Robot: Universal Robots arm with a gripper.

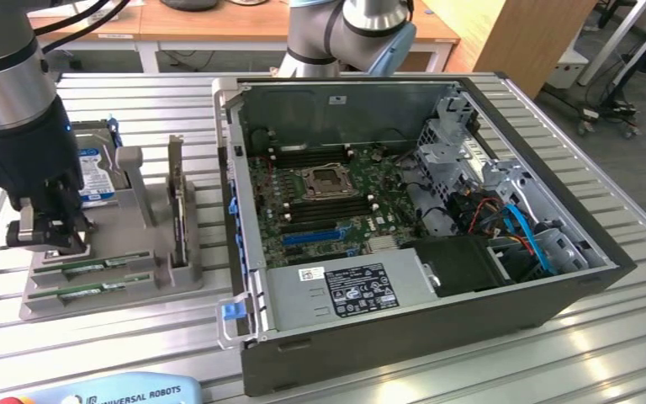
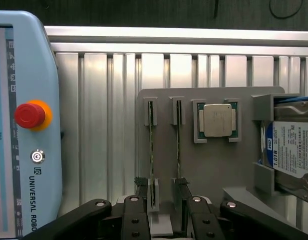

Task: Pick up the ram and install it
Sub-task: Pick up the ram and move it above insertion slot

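Teach pendant (image 1: 121, 390) reads "UNIVERSAL ROBOTS"; hard drive (image 2: 293, 147) "1.0TB".

We log the fixture (image 1: 194, 282) on the tabletop (image 1: 626, 337), at the exterior view's left of the computer case (image 1: 469, 311). Two ram sticks (image 1: 104, 263) sit side by side in its slots, with the hard drive (image 1: 97, 172) behind.

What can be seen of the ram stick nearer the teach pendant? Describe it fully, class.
This ram is a long, thin green circuit-board stick with small dark chips on its face. It stands on its long edge in the grey holder, each end seated in a slotted bracket, parallel to the second stick and apart from it. The open gripper sits over one end; contact cannot be told.
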